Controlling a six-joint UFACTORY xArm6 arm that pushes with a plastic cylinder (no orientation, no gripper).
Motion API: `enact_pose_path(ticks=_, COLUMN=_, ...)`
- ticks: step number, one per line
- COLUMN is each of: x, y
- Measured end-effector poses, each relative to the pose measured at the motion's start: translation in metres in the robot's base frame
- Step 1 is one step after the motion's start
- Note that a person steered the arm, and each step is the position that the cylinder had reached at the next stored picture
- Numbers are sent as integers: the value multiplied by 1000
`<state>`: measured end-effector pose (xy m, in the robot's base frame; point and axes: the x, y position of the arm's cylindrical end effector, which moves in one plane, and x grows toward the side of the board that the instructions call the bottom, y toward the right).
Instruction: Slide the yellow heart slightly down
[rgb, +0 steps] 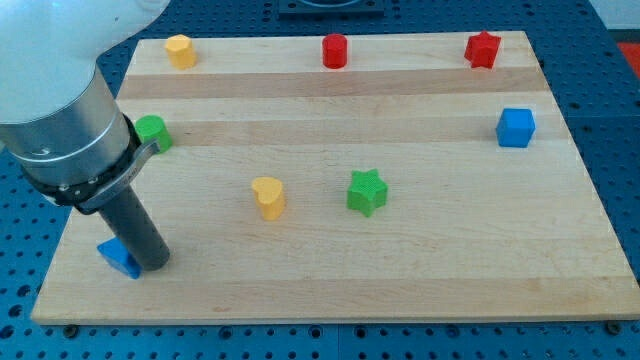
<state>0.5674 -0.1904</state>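
The yellow heart (268, 197) sits left of the board's middle, with a green star (367, 191) just to its right. My tip (152, 266) rests on the board near the view's bottom left, well to the left of and below the heart. It touches the right side of a small blue block (118, 257), whose shape is partly hidden by the rod.
A green block (153, 131) sits at the left edge, partly behind the arm. A yellow block (180, 50), a red cylinder (334, 50) and a red star (482, 48) line the top edge. A blue cube (516, 127) is at the right. The wooden board (450, 260) lies on a blue table.
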Motion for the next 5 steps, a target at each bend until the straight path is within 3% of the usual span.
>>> enact_pose_path(ticks=3, x=-11, y=27)
enact_pose_path(ticks=5, x=-68, y=43)
